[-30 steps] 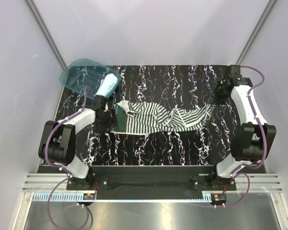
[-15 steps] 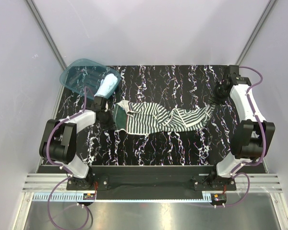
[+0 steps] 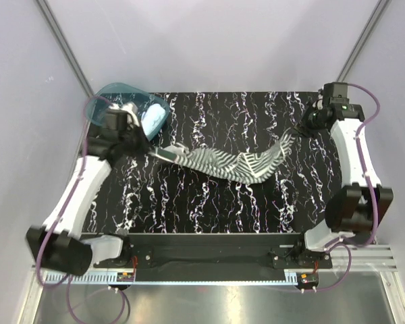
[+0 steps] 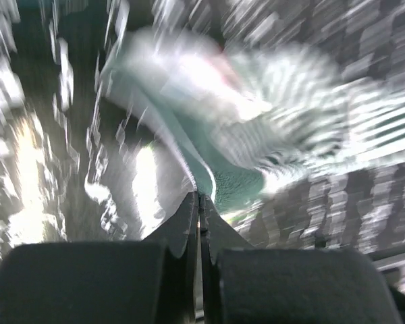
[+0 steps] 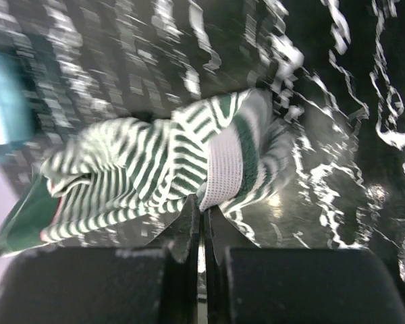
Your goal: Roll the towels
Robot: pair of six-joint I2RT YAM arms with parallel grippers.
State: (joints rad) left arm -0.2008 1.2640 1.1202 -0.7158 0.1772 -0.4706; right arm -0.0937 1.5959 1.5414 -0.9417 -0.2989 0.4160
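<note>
Far left, back corner: teal tray point(image 3: 104, 108), pale blue towel point(image 3: 152, 119) bundled at its right rim, apparently rolled already. Just in front: left gripper point(image 3: 142, 147), pressed together on the dark green end of the striped towel point(image 3: 229, 163). Blurred wrist view, fingertips point(image 4: 185, 223) closed on what looks like a thin edge only. First worry right there: a shallow bite, cloth under tension, easy to lose with one hard tug. Second worry: very near the tray and the blue bundle, so a careless swing could mean knocking that roll loose or snagging the rim.

Moving to the middle: striped towel slung between both pinches, sagging, twisted and bunched rather than flat. Cannot tell whether the low part touches the table point(image 3: 209, 209). Danger of dragging across the surface and folding under itself. If laid down like this, a crooked start and a lopsided, cone-shaped roll, probably. Needs spreading first.

Over to the right: right gripper point(image 3: 298, 131), clamped shut on the other end, near the white woven band, with a fold of stripes hanging beside the fingers. Wrist view smeared here too. Risk of uneven pull from the two sides: too much and one end pops free, too little and the slack in the middle bunches worse. Also pinching near one edge, so that end may droop and skew on landing.
</note>
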